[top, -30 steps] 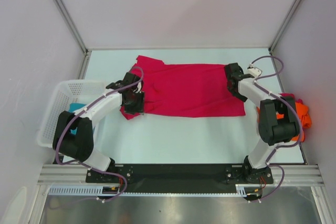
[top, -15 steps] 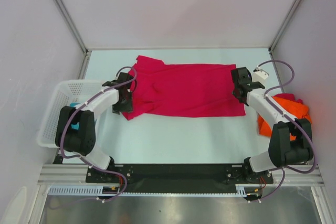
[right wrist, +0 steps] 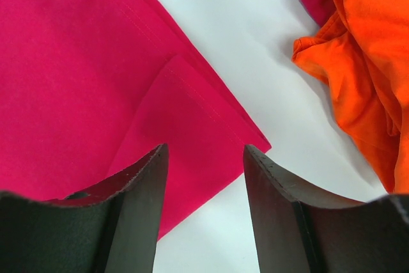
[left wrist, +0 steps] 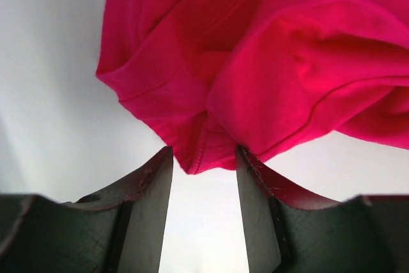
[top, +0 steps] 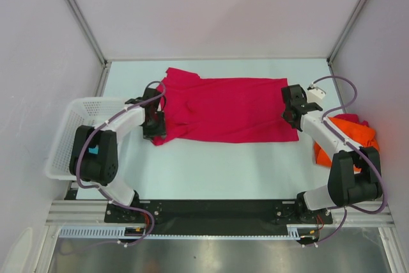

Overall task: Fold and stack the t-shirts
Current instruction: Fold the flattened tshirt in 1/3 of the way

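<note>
Evidently lined up to pinch both ends, the left gripper (left wrist: 204,155) stands open astride the bunched left end of the crimson-pink t-shirt (top: 230,116), spread flat for folding; the right gripper (right wrist: 204,151), also open, hovers over its near right corner, with the orange t-shirt (right wrist: 364,62) heaped beside.

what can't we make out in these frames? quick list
Teal shirt: top view, only a sliver shows in the basket; the left arm hides the rest.
Orange shirt: top view, the right arm crosses it; right wrist view, the frame edge cuts it off.
Left gripper: left wrist view, open fingers flank a fold of the crimson shirt; contact cannot be told.
</note>
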### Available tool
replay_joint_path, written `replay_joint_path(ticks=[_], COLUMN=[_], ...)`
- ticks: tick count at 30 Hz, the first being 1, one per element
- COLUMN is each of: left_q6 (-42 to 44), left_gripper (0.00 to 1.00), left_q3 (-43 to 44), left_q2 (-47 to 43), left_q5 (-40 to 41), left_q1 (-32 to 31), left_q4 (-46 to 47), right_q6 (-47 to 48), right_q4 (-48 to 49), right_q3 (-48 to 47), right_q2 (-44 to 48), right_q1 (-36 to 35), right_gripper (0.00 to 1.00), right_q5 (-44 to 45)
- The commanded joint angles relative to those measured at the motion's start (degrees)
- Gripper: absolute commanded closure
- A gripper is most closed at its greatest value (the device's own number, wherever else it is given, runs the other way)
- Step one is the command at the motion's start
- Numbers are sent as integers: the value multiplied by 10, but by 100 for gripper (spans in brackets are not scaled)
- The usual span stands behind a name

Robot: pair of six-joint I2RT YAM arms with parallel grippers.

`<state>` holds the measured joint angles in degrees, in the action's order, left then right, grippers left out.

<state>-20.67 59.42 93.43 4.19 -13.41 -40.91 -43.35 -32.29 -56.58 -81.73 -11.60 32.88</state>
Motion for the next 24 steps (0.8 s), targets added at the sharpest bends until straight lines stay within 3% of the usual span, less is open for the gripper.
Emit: replay_joint_path(ticks=[1, 7, 10, 11, 12, 24], left_q6=[-17, -22, -21, -21, -21, -7], left_gripper=[51, 55, 72, 91, 100, 100], left_q3=[21, 12, 16, 18, 16, 31], left_q2=[-16, 12, 18, 19, 18, -79], left_q5=[-37, -81, -82, -83, -81, 6], left_q1=[2, 2, 2, 2, 2, 33], left_q4=[23, 38, 39, 40, 39, -34], right_q6=[5, 9, 11, 12, 12, 24], right_q4=[12, 3, 1, 0, 0, 1], right_q3=[0, -4, -6, -6, -6, 6], right_q2=[5, 17, 22, 22, 22, 23], right_q1=[-6, -8, -8, -8, -9, -9], right_gripper=[44, 44, 44, 44, 44, 44], right_q5=[1, 10, 11, 12, 11, 8])
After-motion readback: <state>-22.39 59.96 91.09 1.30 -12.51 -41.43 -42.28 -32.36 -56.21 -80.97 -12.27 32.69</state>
